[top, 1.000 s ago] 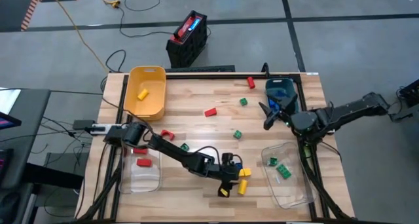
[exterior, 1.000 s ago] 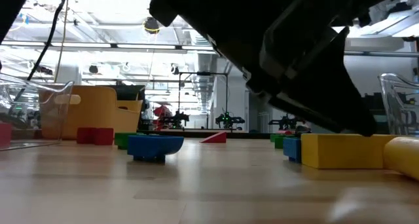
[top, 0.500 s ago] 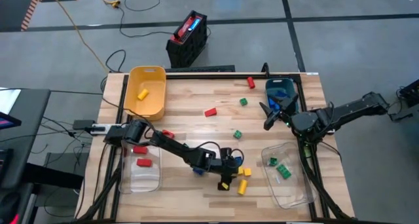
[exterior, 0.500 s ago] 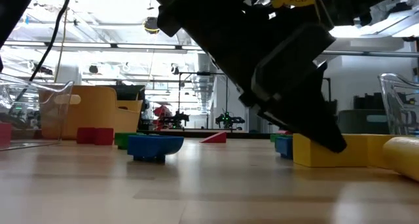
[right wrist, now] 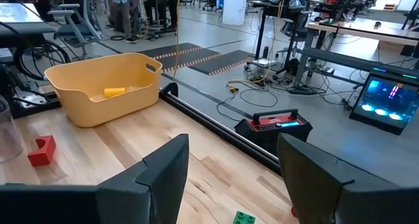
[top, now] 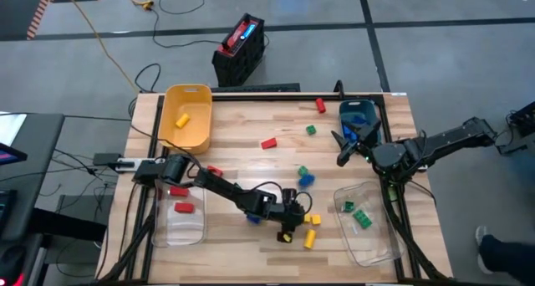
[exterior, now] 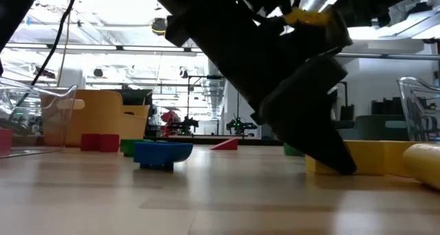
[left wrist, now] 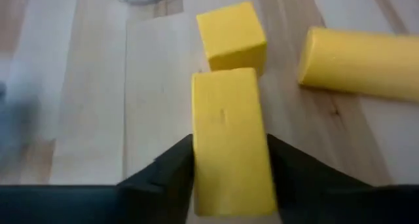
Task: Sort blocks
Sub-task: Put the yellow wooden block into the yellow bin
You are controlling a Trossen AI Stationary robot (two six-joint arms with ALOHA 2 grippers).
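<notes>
Yellow block (left wrist: pixel 230 139) between left tool (left wrist: pixel 229 178) fingers; near end just in view

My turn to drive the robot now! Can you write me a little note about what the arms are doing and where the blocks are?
Left gripper: fingers on both sides of a yellow block at the table's front middle, closing on it.
Right gripper: open, empty, waiting by the teal bin.
Done: one yellow piece in the yellow bin, red in the left clear bin, green in the right clear bin.
Left: loose yellow, red, green and blue blocks on the table.
</notes>
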